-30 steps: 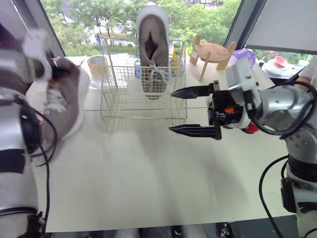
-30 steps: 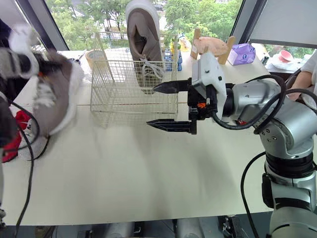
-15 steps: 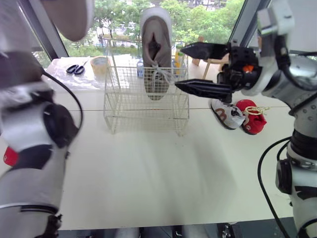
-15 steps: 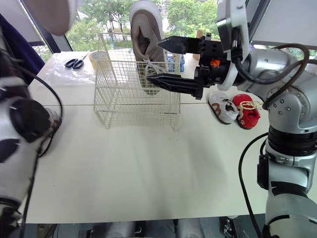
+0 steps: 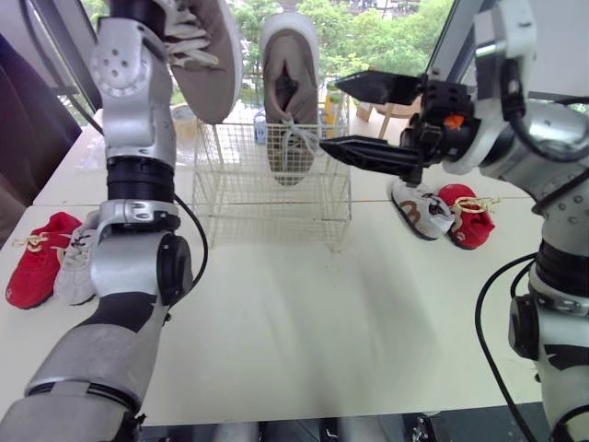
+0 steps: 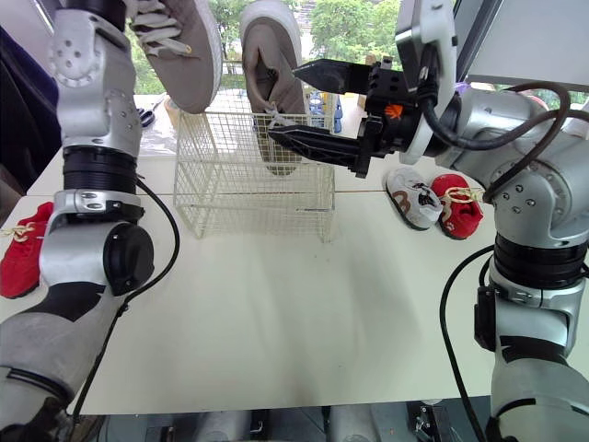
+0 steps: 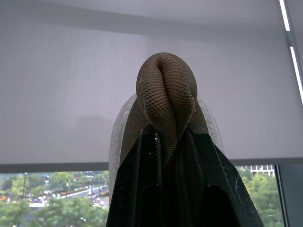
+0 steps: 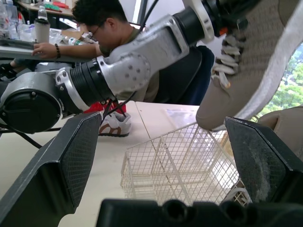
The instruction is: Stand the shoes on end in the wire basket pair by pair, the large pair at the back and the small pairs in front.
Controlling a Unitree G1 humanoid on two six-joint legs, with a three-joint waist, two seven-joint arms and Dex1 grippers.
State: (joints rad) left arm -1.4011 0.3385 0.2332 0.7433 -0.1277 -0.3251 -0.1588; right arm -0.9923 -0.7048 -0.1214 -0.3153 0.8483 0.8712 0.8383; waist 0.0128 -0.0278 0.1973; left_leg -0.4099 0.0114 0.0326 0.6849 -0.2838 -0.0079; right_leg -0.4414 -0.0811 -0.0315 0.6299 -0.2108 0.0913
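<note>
A large taupe shoe (image 5: pixel 210 57) hangs toe down above the left half of the white wire basket (image 5: pixel 270 184). My left gripper (image 7: pixel 165 138) is shut on its mesh tongue. Its twin (image 5: pixel 287 101) stands on end in the basket's back right, toe down. My right gripper (image 5: pixel 329 117) hovers open just right of that standing shoe, above the basket's right rim, with nothing between its fingers. A small grey-white shoe (image 5: pixel 417 210) and a small red shoe (image 5: pixel 466 217) lie right of the basket. Another red shoe (image 5: pixel 37 260) and grey-white shoe (image 5: pixel 75 267) lie at the table's left edge.
Bottles (image 5: pixel 329 97) and a wooden stand (image 5: pixel 394 103) sit behind the basket by the window. A person (image 8: pixel 102 28) sits at a desk beyond the table's left side. The table's front half (image 5: pixel 304 313) is bare.
My left arm swung the taupe shoe from the table's left side up high over the basket. My right gripper rose from in front of the basket to beside the standing shoe, staying open.
</note>
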